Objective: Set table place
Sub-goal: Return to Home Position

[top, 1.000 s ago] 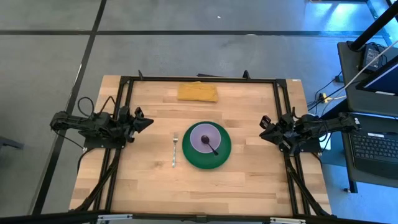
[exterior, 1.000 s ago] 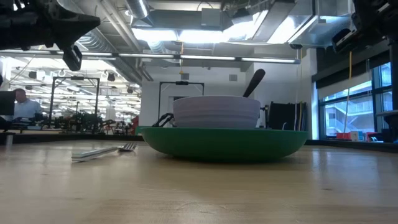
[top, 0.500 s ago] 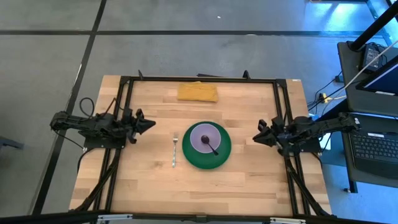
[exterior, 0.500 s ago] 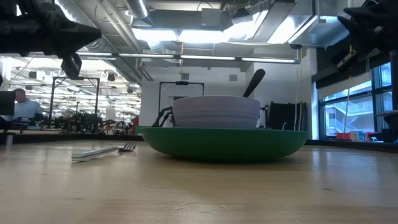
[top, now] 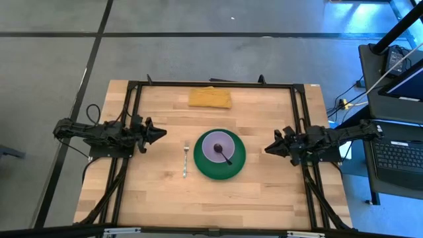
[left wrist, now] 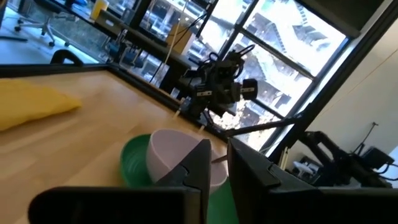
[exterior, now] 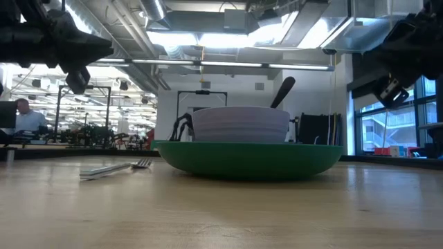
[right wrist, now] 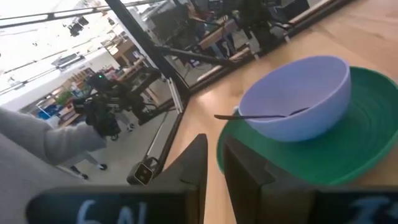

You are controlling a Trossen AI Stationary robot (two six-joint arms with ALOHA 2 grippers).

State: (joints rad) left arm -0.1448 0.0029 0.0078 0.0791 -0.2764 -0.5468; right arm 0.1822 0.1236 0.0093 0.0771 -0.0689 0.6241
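A round green plate [top: 238, 165] lies flat on the table [top: 264, 198] near its middle. A pale lilac bowl [top: 215, 147] stands on the plate, and a dark-bowled spoon [top: 225, 157] rests in it with its handle leaning on the rim. A metal fork [top: 186, 160] lies flat on the wood left of the plate. My left gripper [top: 161, 133] is slightly open and empty above the table, left of the fork. My right gripper [top: 268, 149] is slightly open and empty, right of the plate. The bowl also shows in the left wrist view [left wrist: 171, 149] and the right wrist view [right wrist: 292, 99].
A yellow folded cloth [top: 209, 98] lies at the table's far edge. The black frame rails [top: 299, 119] run along both sides and the far side. Bare wood lies near the front edge [top: 218, 205].
My right gripper has moved toward the table's left, closer to the plate. My left gripper has barely moved sideways, still left of the fork. The plate, bowl, spoon and fork have stayed in place.
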